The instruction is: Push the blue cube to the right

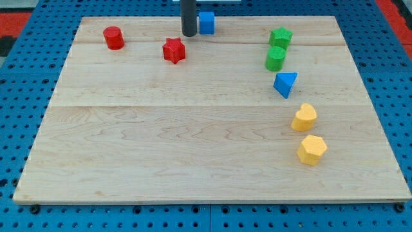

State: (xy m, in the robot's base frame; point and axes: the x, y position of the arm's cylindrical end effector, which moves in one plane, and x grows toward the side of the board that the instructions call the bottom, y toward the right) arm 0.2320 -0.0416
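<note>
The blue cube [206,22] sits near the view's top edge of the wooden board [161,148], a little left of centre. My tip [188,33] is the lower end of a dark rod that comes down from the view's top. It stands right against the cube's left side, touching or nearly touching it. The rod hides none of the cube's left edge.
A red star [174,50] lies just below-left of my tip, and a red cylinder [114,38] at the top left. On the right lie a green star [280,37], a green cylinder [275,58], a blue triangular block [285,84], a yellow heart-like block [304,117] and a yellow hexagon [312,149].
</note>
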